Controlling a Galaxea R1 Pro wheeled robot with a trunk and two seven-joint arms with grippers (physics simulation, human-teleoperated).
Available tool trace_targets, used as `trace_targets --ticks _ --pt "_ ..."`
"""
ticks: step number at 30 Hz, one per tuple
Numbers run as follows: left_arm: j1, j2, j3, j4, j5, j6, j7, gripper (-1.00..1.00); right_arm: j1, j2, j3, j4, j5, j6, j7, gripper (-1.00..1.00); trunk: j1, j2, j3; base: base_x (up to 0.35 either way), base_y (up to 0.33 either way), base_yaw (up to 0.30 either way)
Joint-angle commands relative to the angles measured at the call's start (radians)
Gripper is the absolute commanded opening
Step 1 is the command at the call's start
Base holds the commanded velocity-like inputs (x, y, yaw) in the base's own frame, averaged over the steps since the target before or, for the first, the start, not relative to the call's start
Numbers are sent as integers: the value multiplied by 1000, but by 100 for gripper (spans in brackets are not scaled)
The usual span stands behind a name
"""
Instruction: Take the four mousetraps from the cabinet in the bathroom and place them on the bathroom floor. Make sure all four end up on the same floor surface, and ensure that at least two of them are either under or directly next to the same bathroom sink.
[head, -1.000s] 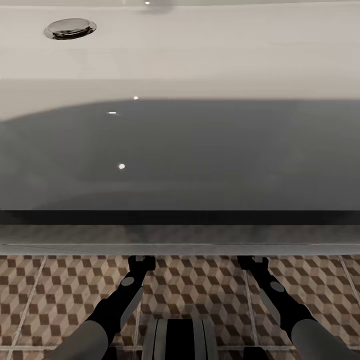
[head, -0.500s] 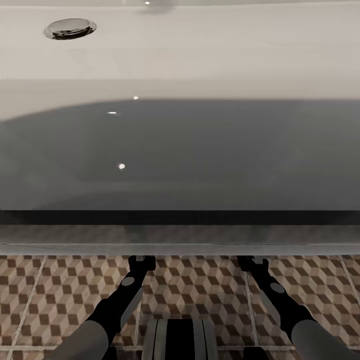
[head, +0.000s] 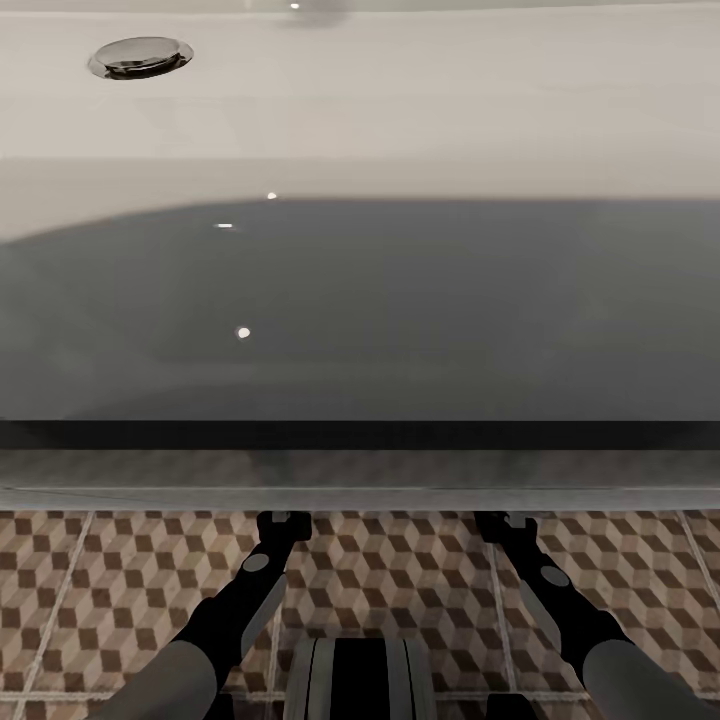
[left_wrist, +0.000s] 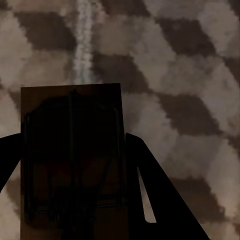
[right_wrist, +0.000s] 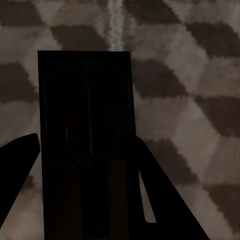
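Between my left fingers (left_wrist: 75, 200) sits a mousetrap (left_wrist: 70, 150); they pinch the brown board by its long edges, its dark wire parts facing my wrist camera. Beyond its far edge the cube-patterned bathroom floor (left_wrist: 175, 75) lies close below, a pale grout line running off from the board's end. My right fingers (right_wrist: 85, 200) pinch a second mousetrap (right_wrist: 85, 125) the same way, over the same tiling and another grout line.

From the head view both arms reach down and forward, with the left fingers (head: 284, 523) and right fingers (head: 505, 521) tucked just under the front lip of the white bathroom sink (head: 400, 120), whose chrome drain (head: 140, 56) shines at the far left.

My worry: if I let go while a board hangs above the tiles, it could bounce or flip, or the sprung wire could snap. Pushing further in, my wrists could strike the vanity edge just above them.

The floor looks flat and hard, so a trap would slide easily if nudged. The vanity front is dark and glossy.
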Motion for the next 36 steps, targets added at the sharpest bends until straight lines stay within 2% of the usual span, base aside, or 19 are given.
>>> trace_targets --ticks 1,22,36 --pt "0 0 0 0 -3 1 2 -100 0 0 0 0 0 0 0 -100 0 0 0 0 0 0" --pt "0 -2 0 0 -2 4 4 -100 0 0 -3 0 1 17 0 -100 0 0 0 0 0 0" --pt "0 -3 0 0 -2 4 4 -100 -1 0 -3 -4 23 41 0 -100 0 0 0 0 0 0"
